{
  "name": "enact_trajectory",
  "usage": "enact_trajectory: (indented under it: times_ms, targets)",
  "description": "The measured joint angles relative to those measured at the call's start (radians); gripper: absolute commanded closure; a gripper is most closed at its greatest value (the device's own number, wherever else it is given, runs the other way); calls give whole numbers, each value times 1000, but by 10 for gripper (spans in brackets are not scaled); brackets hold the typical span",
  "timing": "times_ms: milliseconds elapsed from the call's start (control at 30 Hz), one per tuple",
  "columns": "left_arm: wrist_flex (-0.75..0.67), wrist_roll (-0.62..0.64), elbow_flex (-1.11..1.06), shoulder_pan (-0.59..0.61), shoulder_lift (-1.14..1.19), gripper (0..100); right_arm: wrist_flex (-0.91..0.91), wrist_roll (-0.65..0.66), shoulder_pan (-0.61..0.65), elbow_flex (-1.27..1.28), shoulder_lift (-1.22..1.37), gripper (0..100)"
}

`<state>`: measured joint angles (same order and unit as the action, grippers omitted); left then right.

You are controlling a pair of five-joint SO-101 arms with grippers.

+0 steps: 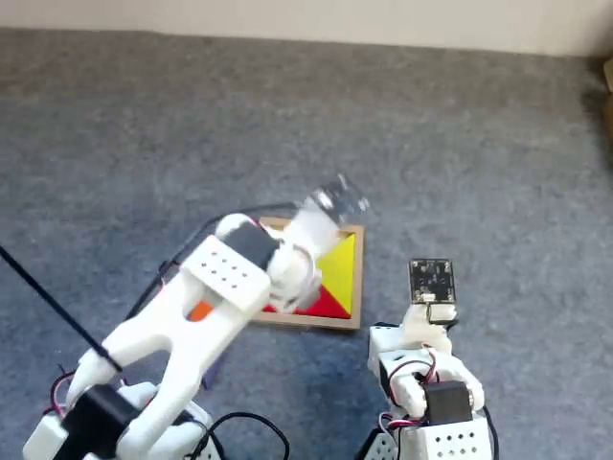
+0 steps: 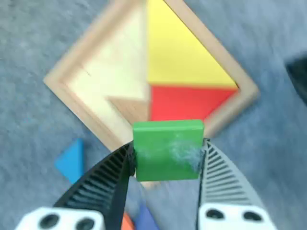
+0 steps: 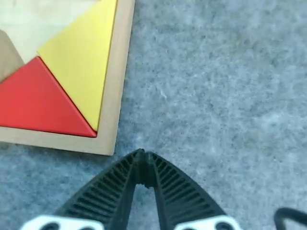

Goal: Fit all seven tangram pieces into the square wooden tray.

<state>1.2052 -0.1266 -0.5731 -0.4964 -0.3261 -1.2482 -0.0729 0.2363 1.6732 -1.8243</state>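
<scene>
High view: my left arm [image 1: 215,287] stretches out over the tray [image 1: 358,283] and covers the side nearer its own base. The yellow [image 1: 342,261] and red [image 1: 329,305] triangles lie seated in the other side. My right arm [image 1: 426,383] sits folded by its base, near the tray's rim. The left arm is directly above the tray, so I judge it the nearer one for placing.

Left wrist view: my left gripper [image 2: 168,146] is clamped on the green piece [image 2: 168,160], a finger on each end. The piece hangs above the tray's nearest corner, just short of red. Its long axis runs from finger to finger, parallel to the seam between red and yellow. The bare pale floor [image 2: 105,72] lies farther out, alongside both triangles. That is the way green has to travel, I think. A brownish patch [image 2: 129,108] sits next to red; whether it is a piece or plain wood I cannot tell. A blue piece [image 2: 72,160] lies on the carpet just outside the rim.

Right wrist view: my right gripper [image 3: 144,160] is pinched closed on nothing. It is over carpet, just off the tray corner that holds red and yellow.
</scene>
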Motion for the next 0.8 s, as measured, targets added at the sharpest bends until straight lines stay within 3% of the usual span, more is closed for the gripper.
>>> enact_trajectory:
  times_ms: [233,467,700,800]
  targets:
    - [-175,0,112,61,230,955,0,0,0,0,0,992]
    - [-204,0,302,74,509,951,0,0,0,0,0,992]
    - [-149,-64,399,87,598,743,0,0,0,0,0,992]
    - [-101,-55,404,91,598,720,0,0,0,0,0,992]
